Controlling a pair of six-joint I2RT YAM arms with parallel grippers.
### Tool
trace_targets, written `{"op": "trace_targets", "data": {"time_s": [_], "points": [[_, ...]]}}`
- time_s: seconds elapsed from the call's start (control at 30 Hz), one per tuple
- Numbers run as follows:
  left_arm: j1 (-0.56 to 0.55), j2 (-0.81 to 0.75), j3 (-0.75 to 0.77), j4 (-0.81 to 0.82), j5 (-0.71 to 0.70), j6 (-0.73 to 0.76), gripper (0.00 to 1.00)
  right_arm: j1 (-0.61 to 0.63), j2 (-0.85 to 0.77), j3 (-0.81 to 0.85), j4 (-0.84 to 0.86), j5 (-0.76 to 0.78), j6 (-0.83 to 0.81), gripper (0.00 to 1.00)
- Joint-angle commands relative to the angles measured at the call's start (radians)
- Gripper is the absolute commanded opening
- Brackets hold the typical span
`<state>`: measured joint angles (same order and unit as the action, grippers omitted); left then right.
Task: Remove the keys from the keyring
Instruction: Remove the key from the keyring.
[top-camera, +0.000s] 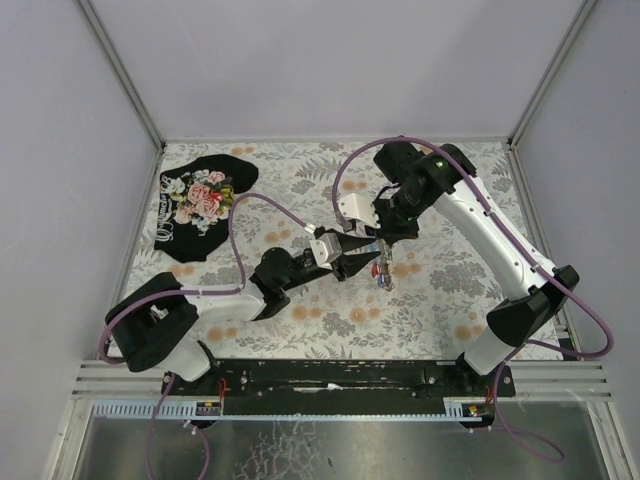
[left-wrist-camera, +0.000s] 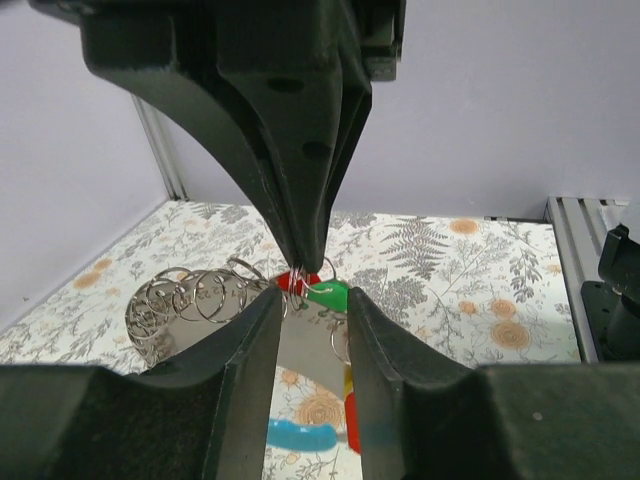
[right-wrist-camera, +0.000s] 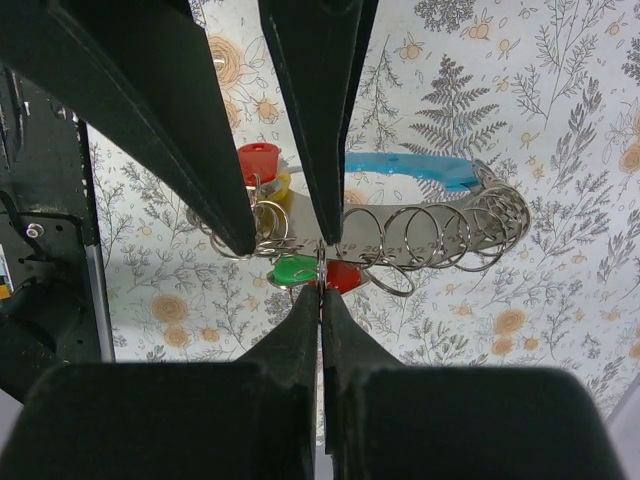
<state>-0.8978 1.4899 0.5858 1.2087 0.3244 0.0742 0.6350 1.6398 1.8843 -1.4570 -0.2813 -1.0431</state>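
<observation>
Far from the keyring (right-wrist-camera: 430, 235), cloth (top-camera: 205, 205) lettering (top-camera: 165, 213) is illegible.

Keys (right-wrist-camera: 300, 270): plastic heads red, green, yellow
Keyring (right-wrist-camera: 430, 235): silvery rings, light-blue fob (right-wrist-camera: 410, 168)
Table cover (top-camera: 440, 290): pale, grey ferns, orange flowers
Cloth (top-camera: 200, 205): black, pink rose print, white lettering
Cables (top-camera: 232, 240): purple
Right arm (top-camera: 490, 225): white link, black joints

Floral tablecloth (top-camera: 440, 300), pale lilac walls (top-camera: 330, 60)
</observation>
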Motion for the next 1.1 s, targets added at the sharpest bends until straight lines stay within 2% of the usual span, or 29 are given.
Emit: {"op": "trace_targets", "data": {"time_s": [0.0, 0.6, 1.07], "points": [[-0.006, 0.017, 0.037, 0.108, -0.011, -0.014, 0.31, 0.009, -0.014, 0.026, -0.009, -0.035, 0.012, 0.00], [-0.005, 0.074, 0.052, 0.137, 0.002, -0.019, 0.28, 0.009, -0.022, 0.022, -0.009, -0.070, 0.012, 0.00], [-0.003, 0.062, 0.065, 0.115, 0.033, -0.026, 0.18, 0.009, -0.029, 0.008, -0.009, -0.080, 0.004, 0.00]]}}
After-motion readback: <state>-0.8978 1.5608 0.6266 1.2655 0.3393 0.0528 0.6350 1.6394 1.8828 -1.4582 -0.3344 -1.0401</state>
